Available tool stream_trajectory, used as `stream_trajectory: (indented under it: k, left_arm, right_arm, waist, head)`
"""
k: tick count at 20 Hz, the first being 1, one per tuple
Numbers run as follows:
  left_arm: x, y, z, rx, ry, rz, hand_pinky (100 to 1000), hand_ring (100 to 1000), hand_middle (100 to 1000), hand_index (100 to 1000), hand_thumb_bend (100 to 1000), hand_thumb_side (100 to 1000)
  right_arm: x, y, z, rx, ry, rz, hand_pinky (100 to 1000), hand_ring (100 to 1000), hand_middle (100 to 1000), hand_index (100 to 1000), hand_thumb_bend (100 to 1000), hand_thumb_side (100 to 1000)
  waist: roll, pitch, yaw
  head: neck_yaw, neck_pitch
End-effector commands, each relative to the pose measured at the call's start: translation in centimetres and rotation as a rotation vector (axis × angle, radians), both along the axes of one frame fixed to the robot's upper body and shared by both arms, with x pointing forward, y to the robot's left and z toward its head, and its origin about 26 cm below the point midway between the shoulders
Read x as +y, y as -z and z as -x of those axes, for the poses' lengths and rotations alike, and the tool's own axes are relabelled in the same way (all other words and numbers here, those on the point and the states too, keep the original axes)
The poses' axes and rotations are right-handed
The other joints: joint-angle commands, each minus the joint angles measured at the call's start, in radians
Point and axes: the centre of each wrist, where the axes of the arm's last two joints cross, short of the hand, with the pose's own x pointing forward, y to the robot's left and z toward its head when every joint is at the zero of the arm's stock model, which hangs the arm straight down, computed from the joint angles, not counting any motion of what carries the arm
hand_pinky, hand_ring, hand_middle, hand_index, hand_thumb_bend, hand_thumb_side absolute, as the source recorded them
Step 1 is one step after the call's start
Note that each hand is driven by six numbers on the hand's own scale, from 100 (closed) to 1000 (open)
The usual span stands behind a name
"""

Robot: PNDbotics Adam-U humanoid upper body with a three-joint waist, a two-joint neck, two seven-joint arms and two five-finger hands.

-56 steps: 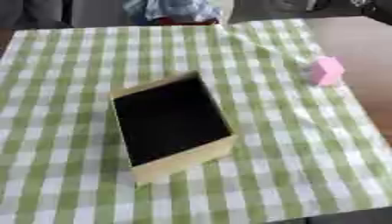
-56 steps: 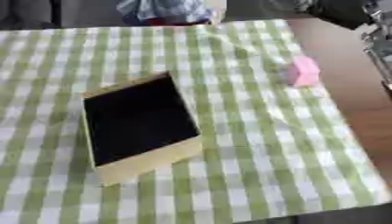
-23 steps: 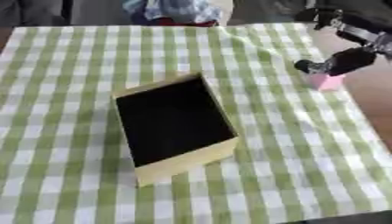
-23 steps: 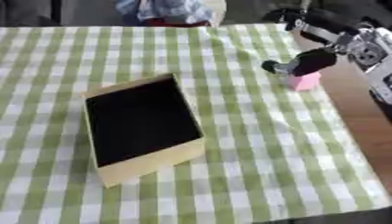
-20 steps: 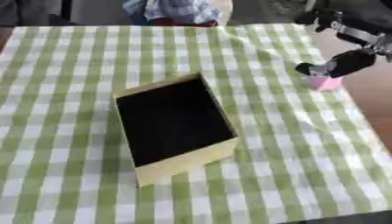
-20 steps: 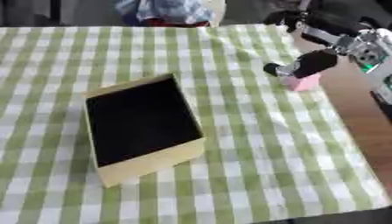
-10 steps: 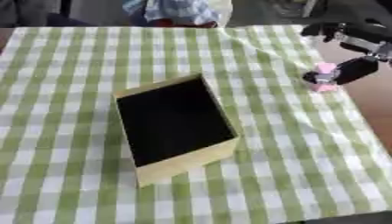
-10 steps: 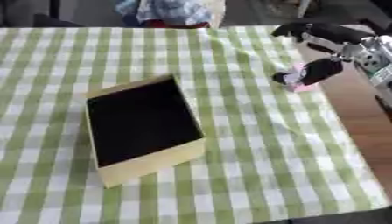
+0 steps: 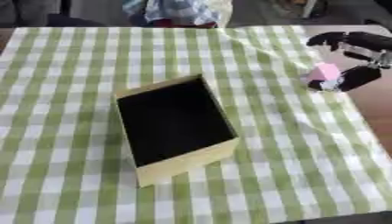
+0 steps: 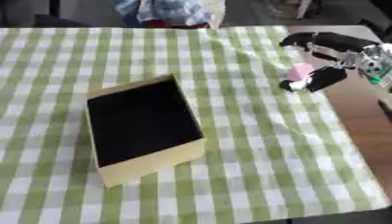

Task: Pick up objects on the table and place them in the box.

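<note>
Nearest the camera, the green-and-white checked cloth (image 9: pixel 69 144) covered the desk (image 10: pixel 360 118), and nothing on this stretch had changed. On it stood the yellow box (image 9: pixel 174 127), open at the top, its dark inside showing nothing; apart from a slight shift of the whole view, it sat where it had a few seconds before.

The change was farther off, at the right edge of the cloth. The pink block (image 9: pixel 324 71), which had lain alone there, was now between the open fingers of the right hand (image 10: pixel 327 61), which had come in from the upper right over the last seconds. One dark finger arched above the block and the thumb lay below and to the right, so the hand had the block between them but did not pinch it. Whether the block had left the cloth could not be told. It was well apart from the box, to its right and beyond it.

By my reading, the grasp was yet to be made and the carry toward the box had yet to begin. The left hand showed in neither view.
</note>
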Motion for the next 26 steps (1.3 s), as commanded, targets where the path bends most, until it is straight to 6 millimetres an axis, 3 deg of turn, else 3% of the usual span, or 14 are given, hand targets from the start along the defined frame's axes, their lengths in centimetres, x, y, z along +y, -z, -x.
stream_trajectory:
  k: [1, 26]
  left_arm:
    - [0.2, -0.8, 0.3, -0.022, -0.004, -0.021, 853, 782, 818, 861, 383, 782]
    - [0.3, -0.6, 0.4, -0.013, 0.0, -0.022, 853, 773, 815, 859, 377, 785]
  right_arm:
    - [-1.3, -1.7, 0.4, -0.028, 0.034, 0.033, 824, 943, 964, 1000, 422, 553]
    - [-3.4, 0.5, -0.2, 0.053, 0.13, 0.011, 816, 930, 935, 991, 376, 480]
  waist:
    - [0.001, -0.022, -0.002]
    - [0.009, -0.024, -0.003]
  head:
    - [-0.003, -0.01]
    - [-0.01, -0.007]
